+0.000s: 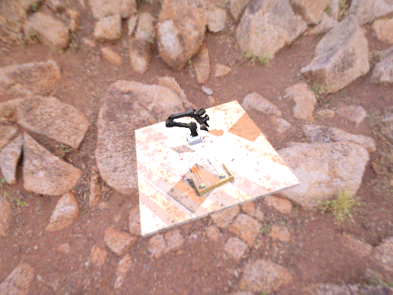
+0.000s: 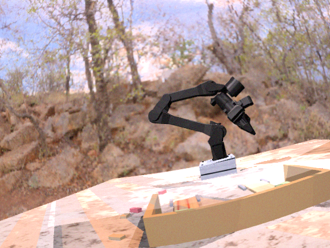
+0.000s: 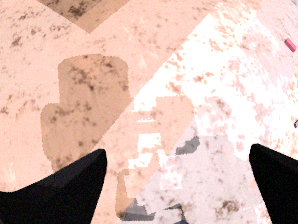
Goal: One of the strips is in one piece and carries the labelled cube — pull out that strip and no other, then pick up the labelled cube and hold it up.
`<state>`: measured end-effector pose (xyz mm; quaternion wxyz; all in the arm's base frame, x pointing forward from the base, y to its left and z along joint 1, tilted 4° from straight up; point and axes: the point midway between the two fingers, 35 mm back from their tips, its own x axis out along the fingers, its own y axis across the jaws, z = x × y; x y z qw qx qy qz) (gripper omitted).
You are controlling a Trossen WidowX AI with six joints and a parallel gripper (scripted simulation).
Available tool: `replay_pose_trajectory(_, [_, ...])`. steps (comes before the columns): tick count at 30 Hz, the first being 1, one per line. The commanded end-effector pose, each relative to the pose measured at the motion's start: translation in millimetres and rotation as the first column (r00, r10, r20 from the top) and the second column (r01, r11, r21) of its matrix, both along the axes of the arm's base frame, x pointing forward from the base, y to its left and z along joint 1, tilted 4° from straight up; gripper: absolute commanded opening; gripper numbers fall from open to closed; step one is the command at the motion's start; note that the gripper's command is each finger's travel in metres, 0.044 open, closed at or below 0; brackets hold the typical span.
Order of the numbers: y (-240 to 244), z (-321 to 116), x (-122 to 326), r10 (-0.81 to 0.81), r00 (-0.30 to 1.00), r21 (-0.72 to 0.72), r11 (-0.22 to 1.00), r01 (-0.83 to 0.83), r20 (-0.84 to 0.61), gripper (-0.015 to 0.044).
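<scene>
My gripper (image 1: 205, 128) (image 2: 253, 133) (image 3: 180, 155) is open, with nothing between its fingers. It hangs above the table beside the arm's base, well away from the strips. An orange strip-like piece (image 1: 197, 175) (image 2: 187, 203) with red lines lies at one end inside a low wooden frame (image 1: 217, 185) (image 2: 232, 218). A pale strip (image 1: 217, 168) (image 2: 259, 187) lies nearer the frame's other end. The frame's front wall partly hides both in the exterior view. I cannot make out the label on any cube, or which strip is in one piece.
Small red blocks (image 2: 135, 210) (image 3: 290, 45) lie on the table (image 1: 157, 154) outside the frame. Two small tan pieces, one nearer the camera (image 2: 117, 237), lie left of the frame in the exterior view. The white arm base (image 1: 194, 139) (image 2: 218, 168) stands behind the frame.
</scene>
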<state>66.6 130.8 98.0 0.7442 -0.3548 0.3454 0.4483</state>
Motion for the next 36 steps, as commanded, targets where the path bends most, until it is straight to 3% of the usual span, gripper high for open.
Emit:
replay_pose_trajectory(1, [0.5, 0.5, 1.1, -0.007, 1.000, 0.003, 1.000, 0.007, 0.000, 0.0400])
replay_pose_trajectory(10, [11.7, 23.7, 72.4, -0.367, 0.930, 0.144, 0.920, 0.363, -0.005, 0.0400])
replay_pose_trajectory(20, [-33.4, 50.5, 176.7, -0.727, 0.687, 0.310, 0.654, 0.690, 0.004, 0.0400])
replay_pose_trajectory(29, [-134.7, 72.0, 249.6, -0.931, 0.363, 0.447, 0.336, 0.829, 0.028, 0.0400])
replay_pose_trajectory(36, [-144.3, 73.5, 253.2, -0.941, 0.336, 0.457, 0.312, 0.833, 0.030, 0.0400])
